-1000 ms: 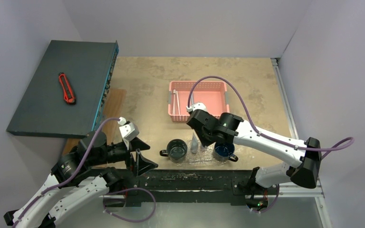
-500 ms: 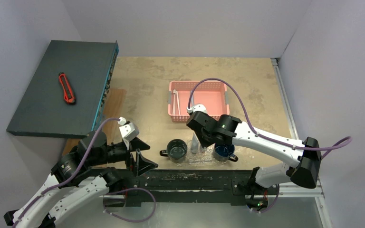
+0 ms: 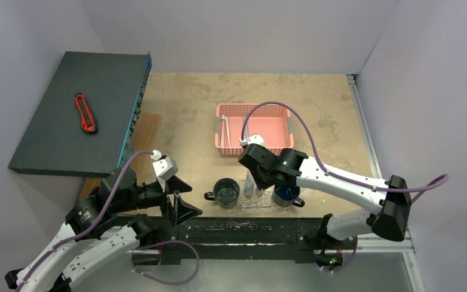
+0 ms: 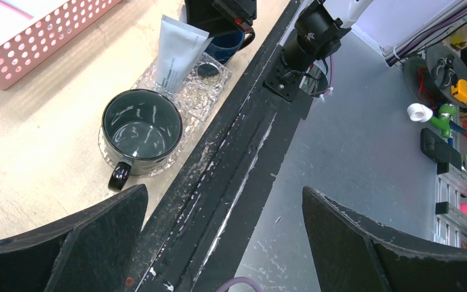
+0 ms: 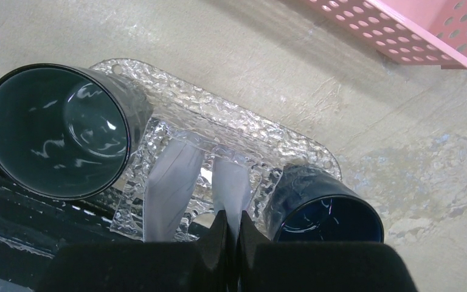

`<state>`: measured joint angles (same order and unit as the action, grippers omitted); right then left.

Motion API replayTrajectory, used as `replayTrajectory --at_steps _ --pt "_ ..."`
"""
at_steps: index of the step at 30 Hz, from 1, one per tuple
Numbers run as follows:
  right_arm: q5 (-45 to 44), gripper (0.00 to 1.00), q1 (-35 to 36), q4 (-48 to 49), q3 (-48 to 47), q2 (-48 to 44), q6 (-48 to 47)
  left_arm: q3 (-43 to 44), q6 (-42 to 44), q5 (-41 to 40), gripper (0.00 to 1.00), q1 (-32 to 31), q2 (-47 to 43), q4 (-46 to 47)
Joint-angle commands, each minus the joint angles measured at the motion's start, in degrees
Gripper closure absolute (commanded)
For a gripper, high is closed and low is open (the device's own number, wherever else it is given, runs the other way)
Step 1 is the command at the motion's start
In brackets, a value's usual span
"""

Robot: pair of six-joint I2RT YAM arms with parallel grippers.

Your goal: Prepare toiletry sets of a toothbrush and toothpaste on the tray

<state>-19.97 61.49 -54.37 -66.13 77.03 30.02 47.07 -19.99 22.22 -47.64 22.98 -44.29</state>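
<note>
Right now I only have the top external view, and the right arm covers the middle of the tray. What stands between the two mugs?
Observer: Two tubes stand upright in a clear holder on the tray. The first tube is beside the green mug and the second tube is beside the blue mug.
Operator: Is the right gripper holding either?
Observer: The right gripper is shut, and the second tube's upper end runs in between its fingertips, so it looks pinched.
Operator: Is anything in the blue mug yet?
Observer: Nothing in the part of its inside that the right wrist view shows.
</note>
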Motion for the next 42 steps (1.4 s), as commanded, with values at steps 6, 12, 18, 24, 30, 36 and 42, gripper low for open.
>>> replayTrajectory --at_steps 6,12,18,24,30,36,42 --pt "-0.9 0.91 -0.1 0.5 -0.6 0.2 1.1 -0.2 -0.4 -0.3 0.02 0.1 0.6 1.0" --pt "-1.6 0.82 -0.1 -0.2 -1.9 0.4 1.1 -0.2 -0.4 -0.3 0.02 0.0 0.6 1.0" --pt "-2.9 0.72 -0.1 -1.6 -4.2 0.3 1.1 -0.1 -0.3 -0.2 0.02 0.1 0.6 1.0" --pt "-4.9 0.66 -0.1 -3.1 -7.9 -0.3 1.2 -0.2 -0.3 -0.4 0.02 0.1 0.4 0.9" --pt "-7.4 0.62 -0.7 -3.9 -13.8 0.6 0.1 -0.2 -0.4 -0.6 0.03 0.1 0.4 0.8" --pt "-8.8 0.59 -1.8 -3.2 -20.5 3.6 -2.3 -0.2 -0.5 -1.0 0.02 0.1 0.4 0.7" --pt "-6.7 0.59 -4.5 0.5 -25.8 9.0 -5.6 -0.2 -0.5 -1.3 0.02 0.1 0.5 0.6"
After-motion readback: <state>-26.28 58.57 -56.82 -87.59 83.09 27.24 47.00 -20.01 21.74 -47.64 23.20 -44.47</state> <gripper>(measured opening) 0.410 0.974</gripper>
